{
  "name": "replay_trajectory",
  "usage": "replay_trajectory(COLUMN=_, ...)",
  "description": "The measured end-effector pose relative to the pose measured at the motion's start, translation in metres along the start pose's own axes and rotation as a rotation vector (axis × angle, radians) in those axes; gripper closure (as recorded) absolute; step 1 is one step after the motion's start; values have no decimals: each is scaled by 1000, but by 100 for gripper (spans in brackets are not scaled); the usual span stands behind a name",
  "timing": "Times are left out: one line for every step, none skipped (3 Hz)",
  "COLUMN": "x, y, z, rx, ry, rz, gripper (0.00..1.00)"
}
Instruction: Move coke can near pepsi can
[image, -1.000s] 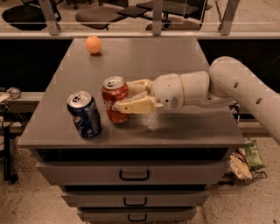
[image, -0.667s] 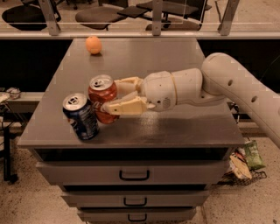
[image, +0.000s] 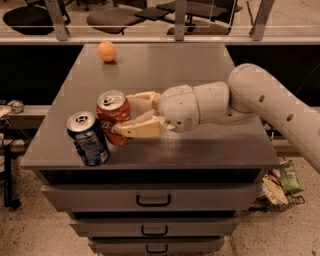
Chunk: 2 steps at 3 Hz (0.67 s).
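The red coke can (image: 111, 114) stands upright on the grey cabinet top (image: 165, 70), near its front left. The dark blue pepsi can (image: 88, 139) stands just to its left and a little nearer the front edge, almost touching it. My gripper (image: 125, 114) reaches in from the right, and its cream fingers (image: 140, 130) are shut on the coke can, one on the near side and one on the far side. The white arm runs off to the right edge of the view.
An orange ball (image: 107, 51) lies at the back left of the cabinet top. Drawers with dark handles (image: 153, 201) are below. A railing and chairs are behind. Bags of litter (image: 280, 182) lie on the floor at the right.
My gripper has carried the coke can leftward across the top, closer to the pepsi can. The pepsi can has shifted a little leftward and toward the front, and the ball has stayed put.
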<state>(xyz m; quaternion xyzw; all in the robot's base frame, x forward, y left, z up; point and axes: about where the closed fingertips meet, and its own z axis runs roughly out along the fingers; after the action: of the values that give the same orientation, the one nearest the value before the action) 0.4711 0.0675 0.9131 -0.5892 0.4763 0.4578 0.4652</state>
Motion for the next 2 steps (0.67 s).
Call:
replay_trajectory(x=15, y=-5, z=-17, rx=36, ry=10, rz=9, gripper=77)
replay_trajectory(x=23, y=-12, z=-30, rx=54, ry=20, rz=16, gripper=54)
